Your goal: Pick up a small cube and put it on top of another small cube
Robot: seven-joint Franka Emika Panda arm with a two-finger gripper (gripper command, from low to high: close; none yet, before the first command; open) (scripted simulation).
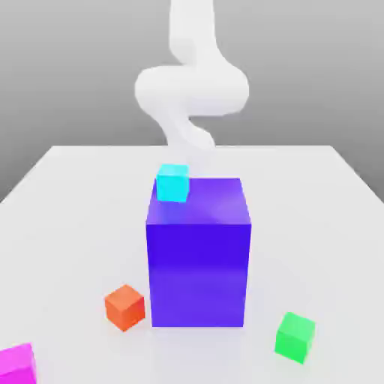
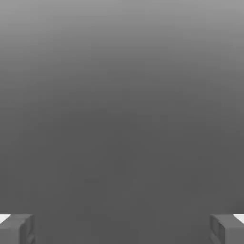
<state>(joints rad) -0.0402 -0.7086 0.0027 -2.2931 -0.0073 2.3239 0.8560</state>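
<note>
The pink cube (image 1: 16,366) sits on the table (image 1: 75,225) in the near corner at the exterior view's left, partly cut off by the picture's edge. Its visible side faces look slightly turned from the blue block's front, so the claw may need some twist to meet them squarely.

Next outward comes the orange cube (image 1: 124,307), farther from the camera and toward the block, standing between the pink one and the blue block (image 1: 199,274). The cyan cube (image 1: 173,184) rests on top of that block, near its edge at the exterior view's left. Beyond the block rises the arm (image 1: 192,90), the only one here.

That is the relation that matters: from the arm, the pink cube lies past the block, toward the camera and well out to the exterior view's left. The wrist end is out of view, so its exact depth is hard to judge. The claw (image 2: 122,229) is open, its fingers wide apart with nothing between them. The reach should swing around or above the block and clear the cyan cube, which a low path could knock off.

The green cube (image 1: 295,337), the place to stack, stands apart beyond the block's other side, toward the exterior view's right.
</note>
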